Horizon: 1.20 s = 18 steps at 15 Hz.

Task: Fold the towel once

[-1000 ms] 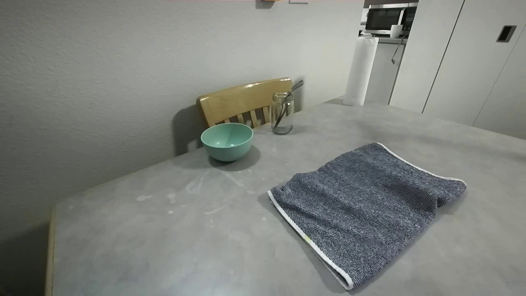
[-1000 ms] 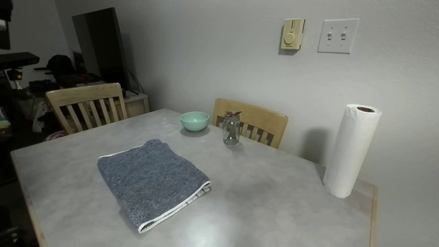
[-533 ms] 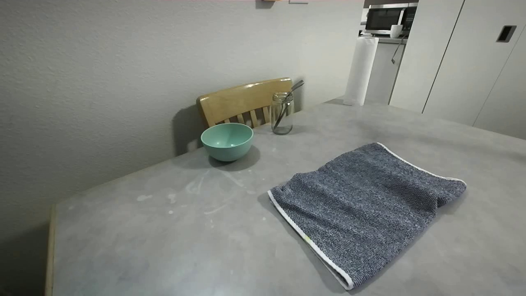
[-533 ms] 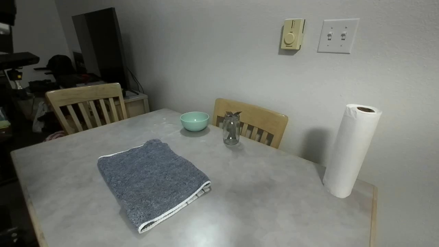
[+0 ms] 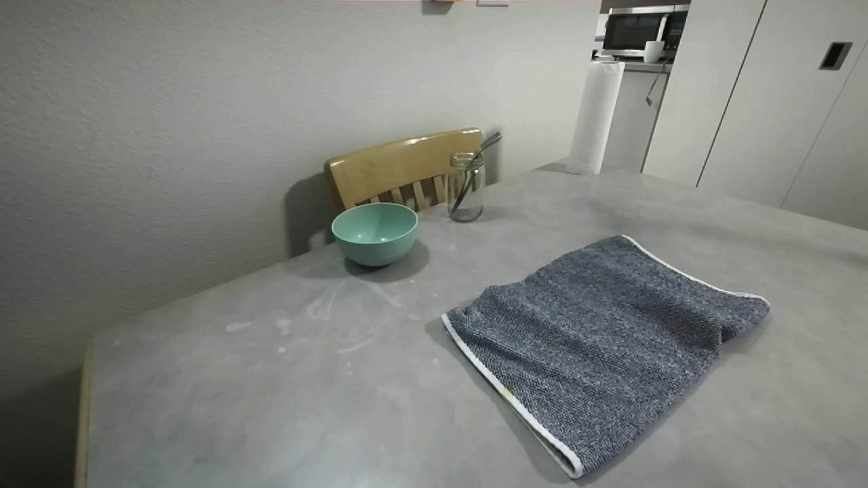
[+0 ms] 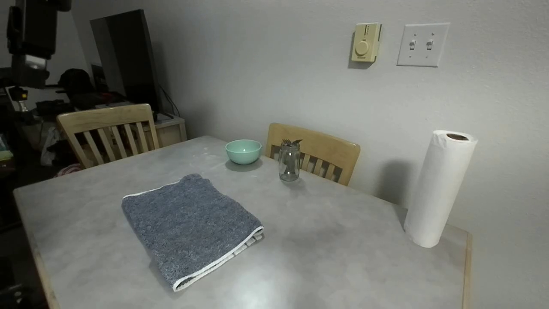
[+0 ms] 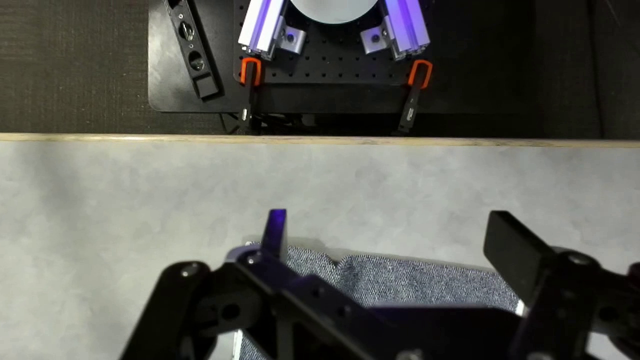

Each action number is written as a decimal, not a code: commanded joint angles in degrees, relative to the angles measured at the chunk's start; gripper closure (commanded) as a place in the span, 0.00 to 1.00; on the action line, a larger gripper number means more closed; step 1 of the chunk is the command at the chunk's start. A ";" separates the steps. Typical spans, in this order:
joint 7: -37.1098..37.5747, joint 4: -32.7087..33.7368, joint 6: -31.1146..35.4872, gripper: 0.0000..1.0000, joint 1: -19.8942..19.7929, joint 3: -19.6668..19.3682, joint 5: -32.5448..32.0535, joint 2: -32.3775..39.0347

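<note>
The towel [image 5: 603,339] lies on the table as a blue-grey, slightly wrinkled rectangle with white trim on two opposite ends. In an exterior view [image 6: 193,227] its trimmed near edge shows a doubled layer, with a pale striped strip peeking out underneath. In the wrist view the towel [image 7: 410,280] is partly hidden behind my gripper [image 7: 389,215]. The gripper is open, its two fingers wide apart with nothing between them, above the towel's edge and not touching it. A dark part of the gripper or arm [image 6: 34,47] hangs at the upper left of an exterior view, high above the table.
A teal bowl [image 5: 375,234] and a glass jar with cutlery [image 5: 466,188] stand near the wall side. A paper towel roll [image 6: 439,189] stands upright at the table's end. Wooden chairs [image 6: 317,146] stand around. The table edge [image 7: 320,140] lies beside the robot's base.
The dark gripper or arm part has come further into an exterior view from its upper left edge, moving right and down. The towel and the other objects have not moved.
</note>
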 commanded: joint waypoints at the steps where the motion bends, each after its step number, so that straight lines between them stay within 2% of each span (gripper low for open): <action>1: -3.12 2.61 1.48 0.00 0.51 0.13 0.11 5.79; 9: -2.00 1.95 1.53 0.00 0.19 0.27 -0.16 6.24; 18: 9.46 5.65 10.79 0.00 1.22 4.02 4.15 19.06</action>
